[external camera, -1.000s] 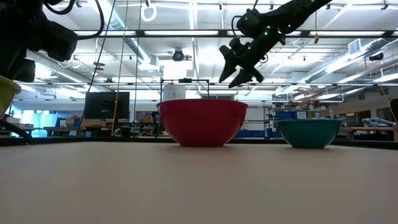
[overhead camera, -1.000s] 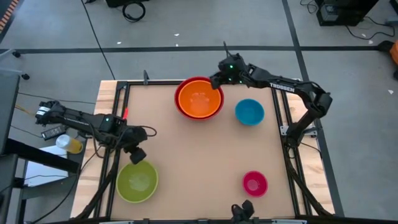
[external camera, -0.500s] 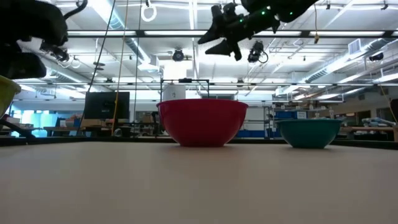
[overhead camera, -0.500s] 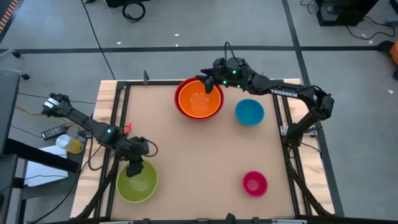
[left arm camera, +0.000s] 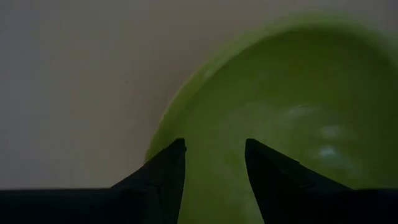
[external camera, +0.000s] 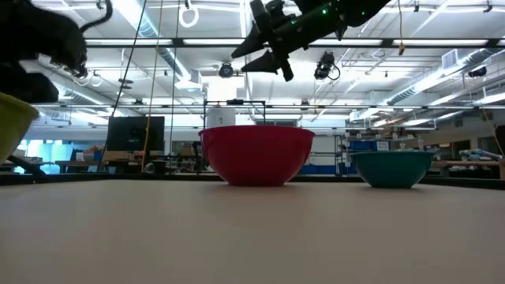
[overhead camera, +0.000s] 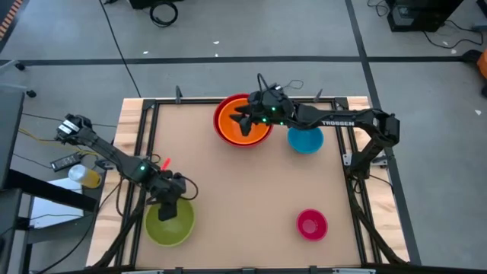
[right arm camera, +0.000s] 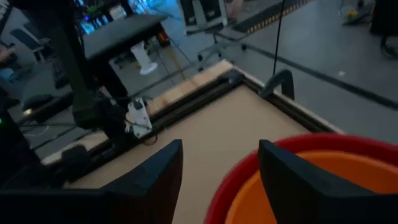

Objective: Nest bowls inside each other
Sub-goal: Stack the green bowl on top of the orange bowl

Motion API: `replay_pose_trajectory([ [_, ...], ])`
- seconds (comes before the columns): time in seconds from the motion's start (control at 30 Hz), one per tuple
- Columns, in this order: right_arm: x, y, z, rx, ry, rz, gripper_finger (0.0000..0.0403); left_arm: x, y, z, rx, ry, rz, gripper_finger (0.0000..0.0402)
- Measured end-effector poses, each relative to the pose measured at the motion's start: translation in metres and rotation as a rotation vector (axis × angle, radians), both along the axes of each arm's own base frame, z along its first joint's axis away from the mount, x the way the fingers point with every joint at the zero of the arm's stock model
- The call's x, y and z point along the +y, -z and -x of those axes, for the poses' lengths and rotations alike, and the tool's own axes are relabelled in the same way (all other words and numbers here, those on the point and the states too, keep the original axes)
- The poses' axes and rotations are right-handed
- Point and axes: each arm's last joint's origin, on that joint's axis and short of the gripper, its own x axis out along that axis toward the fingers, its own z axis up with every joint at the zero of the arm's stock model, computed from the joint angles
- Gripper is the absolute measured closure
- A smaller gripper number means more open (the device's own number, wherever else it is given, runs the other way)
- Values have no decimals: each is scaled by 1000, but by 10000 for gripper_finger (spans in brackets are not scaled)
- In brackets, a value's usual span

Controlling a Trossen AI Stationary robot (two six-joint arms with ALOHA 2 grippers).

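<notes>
A green bowl point(overhead camera: 169, 224) stands at the table's near left. My left gripper point(left arm camera: 212, 149) is open and points down over the far part of the bowl's inside, just within the rim point(left arm camera: 163, 134). An orange bowl point(overhead camera: 243, 122) sits inside a red bowl point(external camera: 256, 154) at the far middle. My right gripper point(right arm camera: 217, 155) hangs open well above them point(external camera: 260, 47), nearly level, pointing toward the table's far left corner. A blue bowl point(overhead camera: 305, 138) stands to the right of the red one, and a small pink bowl point(overhead camera: 311, 224) at the near right. My left gripper has both fingertips point(left arm camera: 177, 149) over the green bowl's inner wall point(left arm camera: 211, 134), coming from above. Whether they touch the wall, I cannot tell. Nothing is between the fingers.
A black frame point(overhead camera: 144, 114) runs along the table's edges. The table's middle point(overhead camera: 243, 190) is bare board. Beyond the left edge a yellow cup point(overhead camera: 90, 177) stands on a side shelf.
My right gripper has swung from the red bowl's far right rim toward the table's left, across the orange bowl, rising and tipping up toward level. My left gripper has moved toward the near edge, from beside the green bowl's far rim to over its inside, and has rolled.
</notes>
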Motion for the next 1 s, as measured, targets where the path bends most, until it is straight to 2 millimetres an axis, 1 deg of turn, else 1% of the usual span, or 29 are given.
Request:
replay_pose_trajectory([
  [0.17, -1, -1, 1, -3, 12, -5, 194, -5, -27, -9, -75, -22, 46, 239],
  [0.23, -3, -1, 1, -4, 20, -3, 194, -4, -35, -9, -91, -18, 10, 239],
  [0.27, -4, -1, 1, -5, 23, -5, 194, -2, -35, -8, -88, -14, -19, 239],
  [0.33, -6, -1, 2, -4, 29, -6, 194, 0, -28, -5, -63, -12, -59, 239],
  [0.4, -6, -1, 2, -5, 28, -6, 194, 0, -13, -1, -30, 1, -61, 239],
  [0.5, -6, -1, 2, -5, 15, -11, 194, -2, 12, 8, 48, 14, -3, 239],
  [0.53, -6, -1, 2, -6, 15, -11, 194, -2, 18, 10, 66, 7, 16, 239],
  [0.63, -6, -1, 2, -6, 12, -11, 194, -1, 29, 16, 112, -31, 13, 240],
  [0.7, -4, -1, 2, -6, 9, -11, 194, 0, 31, 17, 122, -32, 4, 245],
  [0.77, -3, -1, 1, -6, 6, -11, 194, 0, 30, 16, 101, -30, -7, 259],
  [0.83, -3, -1, 1, -6, 6, -11, 195, 1, 31, 15, 90, -36, -24, 283],
  [0.9, -3, -1, 1, -10, 10, -23, 195, 1, 30, 13, 81, -44, -19, 318],
  [1.0, -3, -1, 1, -17, 17, -46, 195, 3, 30, 12, 78, -61, -16, 382],
])
